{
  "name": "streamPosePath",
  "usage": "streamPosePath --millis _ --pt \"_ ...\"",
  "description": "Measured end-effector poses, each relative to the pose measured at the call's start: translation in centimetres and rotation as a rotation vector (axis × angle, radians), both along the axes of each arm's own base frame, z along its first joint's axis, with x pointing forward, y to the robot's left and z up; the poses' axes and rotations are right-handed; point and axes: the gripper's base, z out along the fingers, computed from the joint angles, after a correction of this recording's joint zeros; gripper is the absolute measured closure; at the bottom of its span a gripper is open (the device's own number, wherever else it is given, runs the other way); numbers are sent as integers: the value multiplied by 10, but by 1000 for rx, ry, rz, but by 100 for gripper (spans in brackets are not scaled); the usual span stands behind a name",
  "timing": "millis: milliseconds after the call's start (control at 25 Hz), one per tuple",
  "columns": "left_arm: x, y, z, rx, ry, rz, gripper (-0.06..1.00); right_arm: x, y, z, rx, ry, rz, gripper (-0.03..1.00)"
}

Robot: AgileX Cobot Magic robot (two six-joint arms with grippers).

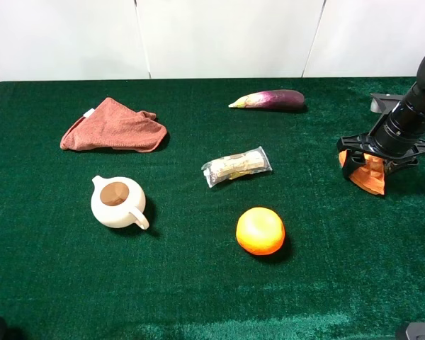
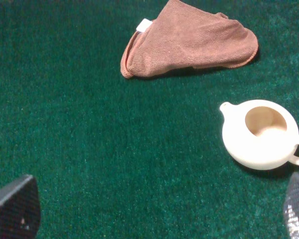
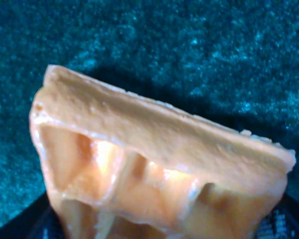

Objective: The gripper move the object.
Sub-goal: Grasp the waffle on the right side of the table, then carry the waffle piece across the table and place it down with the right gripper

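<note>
The object [image 1: 372, 177], an orange wedge toy with a grid-patterned face, is at the right side of the green table between the two black fingers of my right gripper [image 1: 368, 168]. In the right wrist view the object [image 3: 154, 149] fills the frame, with a black finger [image 3: 37, 221] showing at each lower corner and a shadow on the cloth behind it. The gripper is shut on the object. My left gripper [image 2: 159, 214] is open and empty over bare cloth, near the teapot; it does not show in the high view.
A white teapot [image 1: 117, 202] [image 2: 261, 134] and a folded brown cloth [image 1: 113, 127] [image 2: 189, 40] lie at the left. A wrapped snack [image 1: 236, 166] is in the middle, a round orange fruit [image 1: 260, 230] in front of it, and an eggplant [image 1: 269, 100] at the back.
</note>
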Motion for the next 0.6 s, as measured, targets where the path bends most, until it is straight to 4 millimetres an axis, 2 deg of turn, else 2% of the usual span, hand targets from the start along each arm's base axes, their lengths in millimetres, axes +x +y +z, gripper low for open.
streamPosePath --millis 400,600 --pt "0 0 0 0 0 0 -5 -1 -1 0 -7 10 -5 48" --pt "0 0 0 0 0 0 -5 5 -1 11 -10 42 9 48"
